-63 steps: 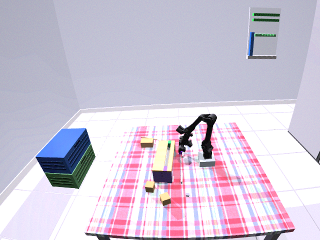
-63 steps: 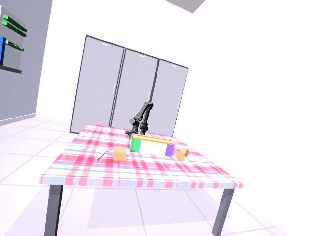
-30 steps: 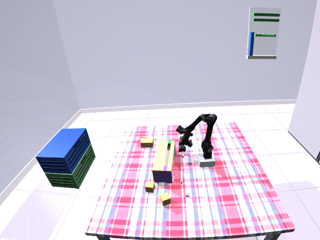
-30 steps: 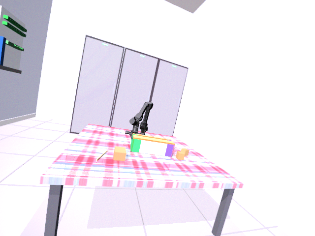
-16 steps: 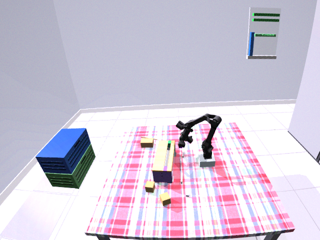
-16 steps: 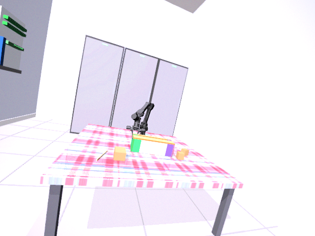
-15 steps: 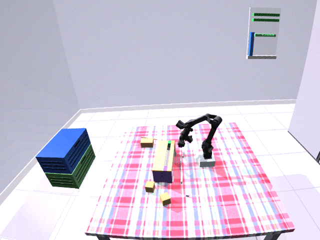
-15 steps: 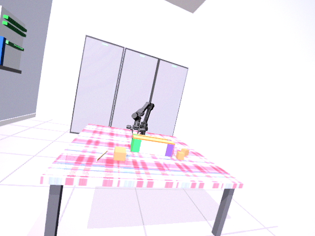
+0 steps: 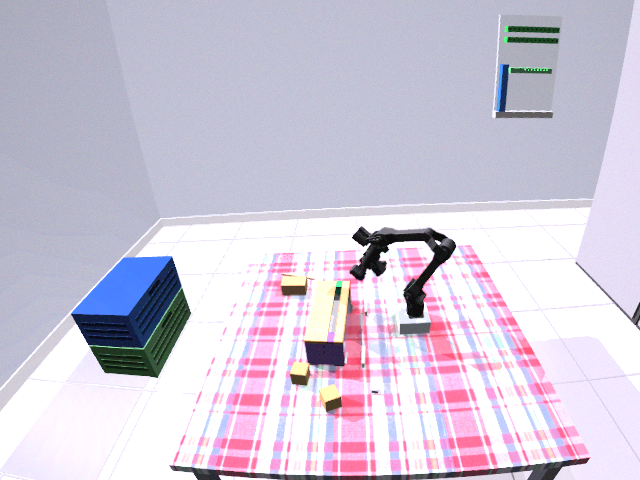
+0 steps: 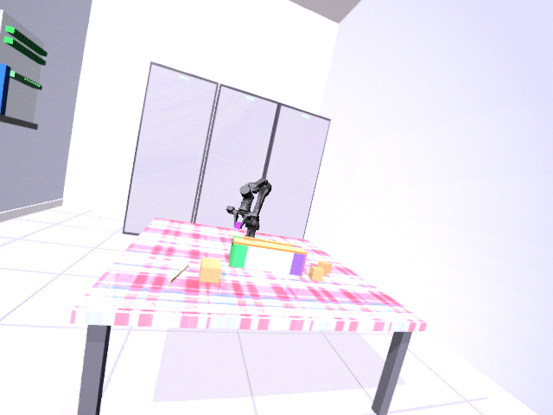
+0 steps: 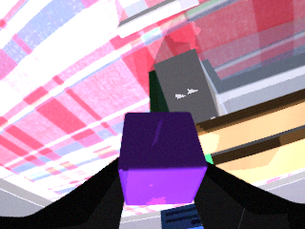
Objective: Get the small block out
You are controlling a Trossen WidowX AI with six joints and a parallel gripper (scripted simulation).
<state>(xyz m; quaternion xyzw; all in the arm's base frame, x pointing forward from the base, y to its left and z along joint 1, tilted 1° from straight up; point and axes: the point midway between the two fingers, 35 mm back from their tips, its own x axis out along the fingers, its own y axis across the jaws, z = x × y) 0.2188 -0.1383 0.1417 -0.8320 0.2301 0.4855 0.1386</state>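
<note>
The purple block [image 10: 238, 225] [image 11: 162, 148] is outside the box, between my fingertips and raised above the table. My gripper [image 9: 368, 270] [image 11: 156, 162] is shut on it; in the top view the block cannot be made out. The box [image 9: 321, 315] [image 10: 269, 260] [image 11: 259, 141] stands upright on the checked table [image 9: 439, 408] [image 10: 155, 290], with a tan top, a green end and a purple end. The gripper is higher than the box, near its green end, on the arm's side. In the wrist view the block covers part of the box's end.
Wooden blocks [image 9: 294, 285] [image 9: 299, 374] [image 9: 330, 397] stand beyond both ends of the box. A thin stick [image 9: 297, 276] [image 10: 179, 273] lies by the far one. A thin pale bar [image 9: 363, 341] lies between box and arm base [image 9: 414, 323]. A small dark-edged piece [image 9: 375, 391] lies nearer.
</note>
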